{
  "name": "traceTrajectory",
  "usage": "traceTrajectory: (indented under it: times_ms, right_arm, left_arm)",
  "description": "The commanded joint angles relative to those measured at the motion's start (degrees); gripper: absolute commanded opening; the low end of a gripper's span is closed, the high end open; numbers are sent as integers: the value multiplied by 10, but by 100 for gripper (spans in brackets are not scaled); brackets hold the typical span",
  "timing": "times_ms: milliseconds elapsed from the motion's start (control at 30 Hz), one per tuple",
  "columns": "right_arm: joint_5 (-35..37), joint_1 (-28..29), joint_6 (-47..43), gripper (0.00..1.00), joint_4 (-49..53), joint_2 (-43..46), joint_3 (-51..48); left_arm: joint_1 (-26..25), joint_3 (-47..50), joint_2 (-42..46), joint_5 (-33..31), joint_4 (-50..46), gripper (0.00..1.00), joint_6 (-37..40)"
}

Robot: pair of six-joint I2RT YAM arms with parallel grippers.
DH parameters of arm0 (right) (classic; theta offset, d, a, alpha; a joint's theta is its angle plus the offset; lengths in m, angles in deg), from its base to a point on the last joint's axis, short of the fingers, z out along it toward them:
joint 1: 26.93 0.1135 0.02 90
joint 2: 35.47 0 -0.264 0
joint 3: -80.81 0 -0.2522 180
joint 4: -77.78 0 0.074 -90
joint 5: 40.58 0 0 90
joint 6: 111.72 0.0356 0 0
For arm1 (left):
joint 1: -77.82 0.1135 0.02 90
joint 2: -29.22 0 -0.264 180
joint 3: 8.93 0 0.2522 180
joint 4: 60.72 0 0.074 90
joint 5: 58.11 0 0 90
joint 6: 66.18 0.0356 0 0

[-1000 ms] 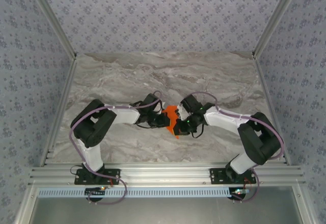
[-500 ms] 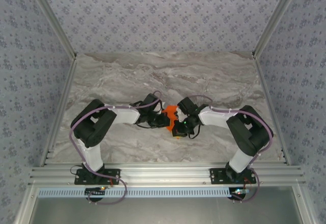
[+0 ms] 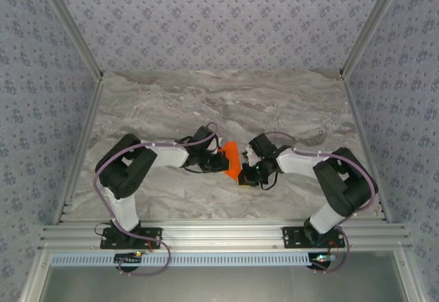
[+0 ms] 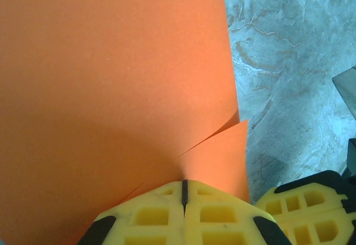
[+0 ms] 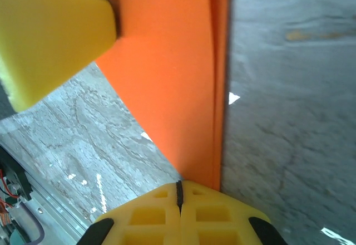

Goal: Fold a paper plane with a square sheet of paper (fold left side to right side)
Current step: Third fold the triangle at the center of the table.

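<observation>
Though partly folded, orange paper [image 3: 232,158], layered.

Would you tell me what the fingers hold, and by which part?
Both pinch the orange paper: left fingers a layered edge, right fingers its narrow end by the crease.

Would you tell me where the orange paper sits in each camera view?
Top external: orange paper in the middle of the picture.
Left wrist: upper left and centre.
Right wrist: a band down the centre.
Shared landmark: grey marble table.
</observation>
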Motion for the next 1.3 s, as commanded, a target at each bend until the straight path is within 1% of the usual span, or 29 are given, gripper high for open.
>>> traceTrajectory:
  times_ms: [0, 167, 267, 400, 500, 600, 767, 900, 1033, 1267]
  right_arm:
    - [21, -15, 5, 0, 66, 7, -37]
    - [19, -38, 1, 0, 69, 28, -65]
    - [19, -46, -4, 0, 84, 52, -64]
    - [19, -36, -10, 0, 107, 89, -32]
    - [15, -20, -4, 0, 100, 96, -5]
    - [6, -9, 11, 0, 61, 75, 8]
    - [9, -5, 15, 0, 24, 11, 41]
    - [12, -6, 5, 0, 27, -32, 59]
    - [29, -9, -3, 0, 53, -28, 33]
    - [45, -29, -15, 0, 93, 23, -34]
  left_arm:
    - [11, 8, -27, -63, -44, 2, 9]
    - [11, 7, -26, -64, -46, 2, 10]
    - [11, 6, -26, -63, -47, 2, 9]
    - [11, 5, -23, -61, -47, 2, 8]
    - [11, 5, -21, -61, -47, 2, 8]
    - [11, 6, -20, -60, -46, 2, 8]
    - [11, 7, -20, -57, -43, 2, 6]
    - [10, 6, -20, -57, -43, 2, 7]
    - [11, 8, -16, -60, -46, 2, 7]
    - [11, 6, -15, -61, -48, 2, 12]
